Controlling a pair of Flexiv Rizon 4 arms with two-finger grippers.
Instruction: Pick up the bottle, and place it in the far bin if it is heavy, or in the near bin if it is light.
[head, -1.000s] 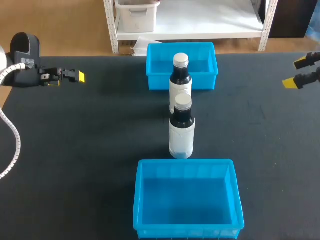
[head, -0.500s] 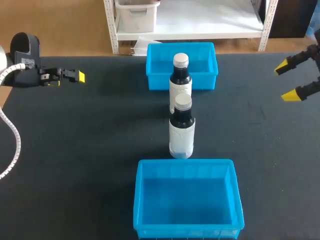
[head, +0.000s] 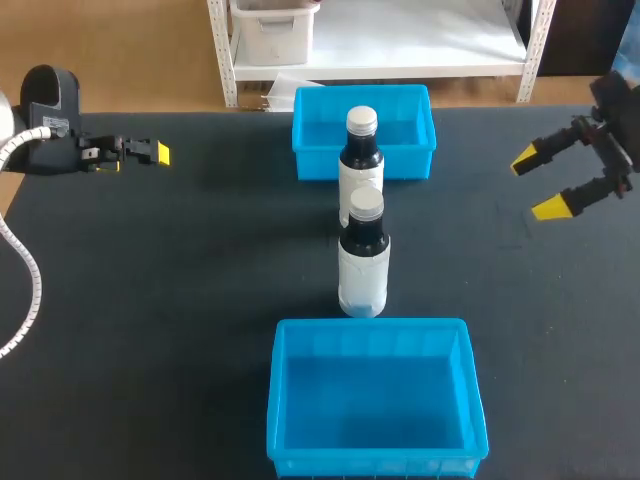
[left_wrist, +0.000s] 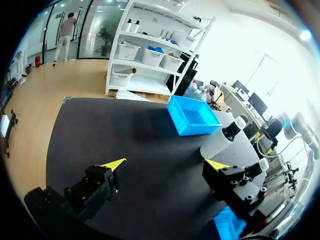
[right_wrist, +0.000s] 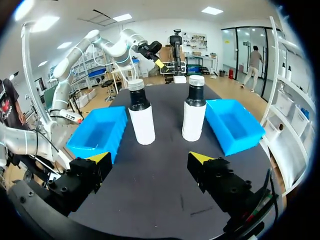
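Two dark bottles with white labels and white caps stand on the black table between two blue bins. The near bottle (head: 363, 258) (right_wrist: 141, 116) stands just behind the near bin (head: 375, 440) (right_wrist: 97, 132). The far bottle (head: 360, 150) (right_wrist: 194, 110) (left_wrist: 220, 142) stands in front of the far bin (head: 415, 160) (right_wrist: 232, 125) (left_wrist: 192, 116). My right gripper (head: 538, 183) (right_wrist: 149, 157) is open and empty, out to the right of the bottles and facing them. My left gripper (head: 135, 155) (left_wrist: 165, 164) is open and empty at the far left of the table.
Both bins hold nothing. Bare black tabletop lies on both sides of the bottles. In the left wrist view the near bottle's cap (left_wrist: 262, 165) peeks past one finger.
My right gripper has come in from the table's right edge toward the bottles, staying open. The left arm, bottles and bins have not moved.
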